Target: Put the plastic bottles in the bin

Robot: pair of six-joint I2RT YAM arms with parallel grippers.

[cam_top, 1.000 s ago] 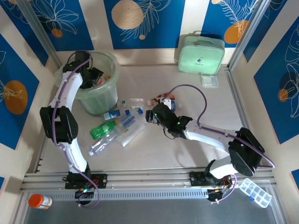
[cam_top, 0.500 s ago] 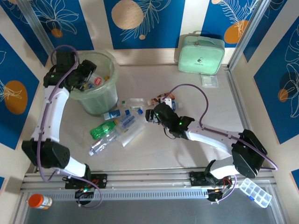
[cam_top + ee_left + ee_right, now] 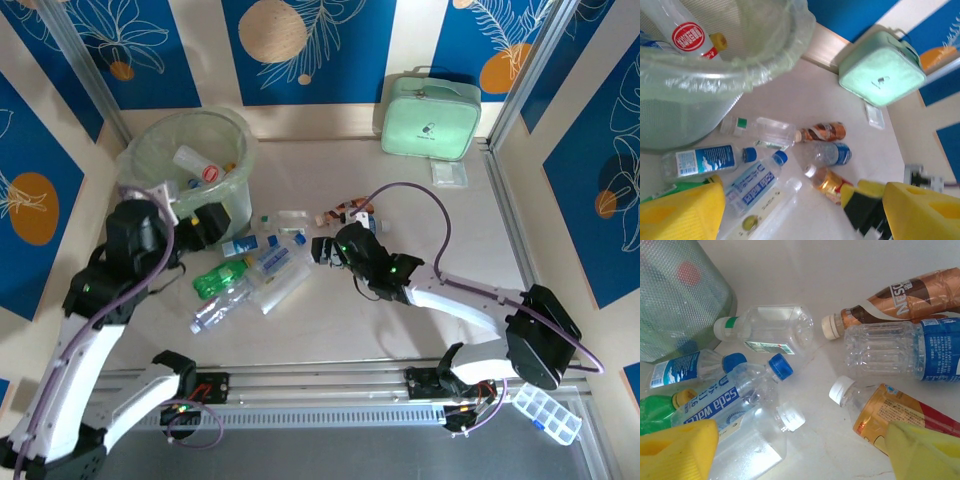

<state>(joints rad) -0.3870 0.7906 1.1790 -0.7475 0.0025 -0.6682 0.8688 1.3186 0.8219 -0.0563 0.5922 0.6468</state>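
1. Top external view
   - The bin [image 3: 160, 135] stood at the far left of the counter [image 3: 470, 230], some bottles already inside.
   - The remaining plastic bottles [image 3: 250, 272] lay loose between the bin and the right end effector [image 3: 322, 248]; a few more [image 3: 350, 212] lay just beyond it.
   - The left end effector [image 3: 207, 220] hung just beside the bin wall; a careless swing there could nudge the bin or catch its bag liner.
   - Both arms faced the same pile, so reaching in together risked a clash.
2. Left wrist view
   - The left end effector [image 3: 800, 212] had its jaws wide apart with nothing between them.
   - The bin rim [image 3: 765, 70] sat close above, its loose liner spilling over; a snag looked possible.
   - The blue-labelled bottle [image 3: 705, 160] lay against the bin's foot, so a grasp there could scrape the wall.
3. Right wrist view
   - The right end effector [image 3: 800, 450] was spread open and empty.
   - The orange-labelled bottle [image 3: 890, 415] lay nearest, with the clear blue-banded bottle [image 3: 890, 350] and the brown bottle [image 3: 900, 295] packed close behind it.
   - Closing might pinch two at once, or squirt a slick, crushed bottle sideways.
   - The soda water bottle [image 3: 725, 400] overlapped a flattened one [image 3: 760, 445] and could drag it along.
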